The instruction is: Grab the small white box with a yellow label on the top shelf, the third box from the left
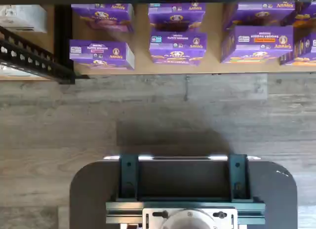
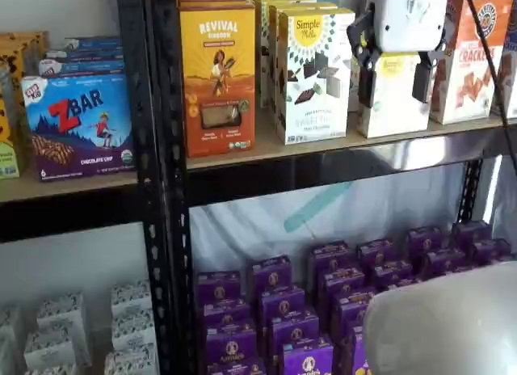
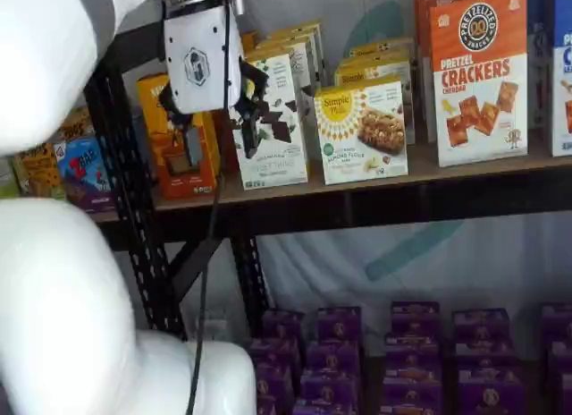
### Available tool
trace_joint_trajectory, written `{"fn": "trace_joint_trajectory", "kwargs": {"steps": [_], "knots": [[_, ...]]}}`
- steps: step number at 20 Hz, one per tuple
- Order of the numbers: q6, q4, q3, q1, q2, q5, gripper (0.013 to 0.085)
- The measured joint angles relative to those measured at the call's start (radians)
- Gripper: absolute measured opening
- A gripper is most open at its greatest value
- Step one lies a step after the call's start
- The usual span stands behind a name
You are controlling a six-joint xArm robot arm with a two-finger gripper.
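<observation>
The top shelf [image 3: 465, 178] carries the small white box [image 3: 362, 133], the orange cracker box [image 3: 478, 80] beside it, and probably a taller cookie box [image 3: 273, 120] on its other side.

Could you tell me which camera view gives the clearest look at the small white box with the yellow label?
The shelf view where the small white box stands unobstructed, its yellow logo and front face plain. In the other shelf view the gripper hangs in front of the same box, covering much of it. The wrist view shows none of it, only purple boxes.
</observation>
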Motion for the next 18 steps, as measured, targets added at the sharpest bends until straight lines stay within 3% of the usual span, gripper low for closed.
{"fn": "trace_joint_trajectory", "kwargs": {"steps": [8, 12, 18], "knots": [[-0.018, 0.024, 0.017, -0.027, -0.018, -0.025, 0.0850], [-0.054, -0.002, 0.029, -0.054, -0.017, -0.072, 0.0850], [-0.182, -0.007, 0.010, -0.182, 0.038, -0.169, 0.0850]]}}
